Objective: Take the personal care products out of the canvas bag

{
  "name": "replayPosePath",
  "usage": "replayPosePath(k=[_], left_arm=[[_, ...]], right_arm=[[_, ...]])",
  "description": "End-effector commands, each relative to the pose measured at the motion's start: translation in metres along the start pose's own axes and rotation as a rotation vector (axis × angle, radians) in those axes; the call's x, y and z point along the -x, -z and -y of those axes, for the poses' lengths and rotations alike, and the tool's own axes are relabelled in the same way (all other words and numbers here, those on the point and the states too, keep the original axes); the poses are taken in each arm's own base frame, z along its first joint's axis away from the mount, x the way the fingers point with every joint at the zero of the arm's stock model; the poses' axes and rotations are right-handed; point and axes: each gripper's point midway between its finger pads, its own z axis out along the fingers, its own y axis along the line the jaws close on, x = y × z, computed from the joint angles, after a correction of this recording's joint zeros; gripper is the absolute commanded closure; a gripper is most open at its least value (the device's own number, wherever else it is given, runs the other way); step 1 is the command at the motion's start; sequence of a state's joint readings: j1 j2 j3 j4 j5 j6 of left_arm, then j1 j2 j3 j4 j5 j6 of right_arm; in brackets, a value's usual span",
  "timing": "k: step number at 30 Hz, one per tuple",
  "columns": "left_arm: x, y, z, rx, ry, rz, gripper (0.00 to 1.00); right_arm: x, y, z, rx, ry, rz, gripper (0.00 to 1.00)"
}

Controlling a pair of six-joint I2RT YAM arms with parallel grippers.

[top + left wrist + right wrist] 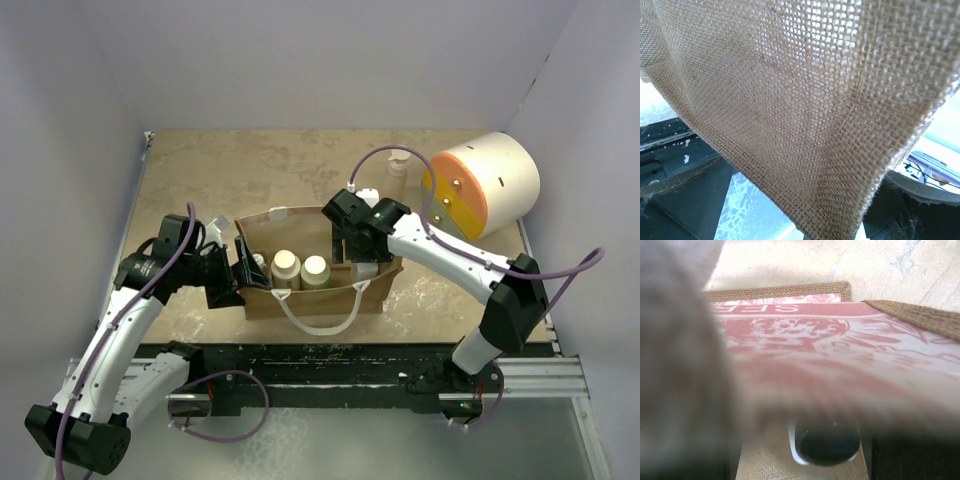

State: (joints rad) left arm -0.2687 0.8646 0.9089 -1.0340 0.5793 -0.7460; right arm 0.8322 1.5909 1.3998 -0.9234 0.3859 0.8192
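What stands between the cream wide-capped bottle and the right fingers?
In the top view, an olive-green bottle with a cream cap.

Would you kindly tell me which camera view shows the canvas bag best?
Top external: the canvas bag appears whole and open. Left wrist shows only its weave, very close; right wrist shows a blurred red-printed outer wall and part of the rim.

Soft even light, faint shadows, top view sharp, tan-brown woven canvas bag (805,115) backlit at left wrist, right wrist view badly blurred.
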Motion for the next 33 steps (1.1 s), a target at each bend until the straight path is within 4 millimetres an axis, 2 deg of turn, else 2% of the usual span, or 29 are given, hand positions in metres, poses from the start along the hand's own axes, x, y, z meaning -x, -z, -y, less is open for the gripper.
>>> replayPosePath(k=[1,5,8,15,16,22,33], left_arm=[[0.01,0.009,0.017,-0.042,-0.021,0.04,0.01],[0.015,0.01,0.02,-0.037,-0.023,0.052,0.01],[0.021,0.013,0.024,-0.038,-0.04,0.081,0.01],[0.036,0.024,0.035,-0.052,-0.058,0.178,0.01],[0.037,0.025,0.035,-0.049,-0.053,0.187,0.01],[0.038,0.028,0.035,-0.051,-0.033,0.22,0.01],[0.022,0.034,0.025,-0.027,-0.031,0.205,0.01]], right_arm=[[-0.002,-0.016,0.009,-0.052,-0.007,0.0,0.22],[-0.008,-0.024,0.008,-0.059,0.019,-0.027,0.36],[-0.01,-0.024,0.009,-0.06,0.025,-0.036,0.42],[0.01,0.003,0.008,-0.051,0.002,-0.003,0.97],[0.012,0.008,0.008,-0.044,-0.005,-0.002,1.0],[0.024,0.042,-0.001,0.063,-0.079,0.023,1.0],[0.041,0.102,-0.013,0.259,-0.256,0.068,1.0]])
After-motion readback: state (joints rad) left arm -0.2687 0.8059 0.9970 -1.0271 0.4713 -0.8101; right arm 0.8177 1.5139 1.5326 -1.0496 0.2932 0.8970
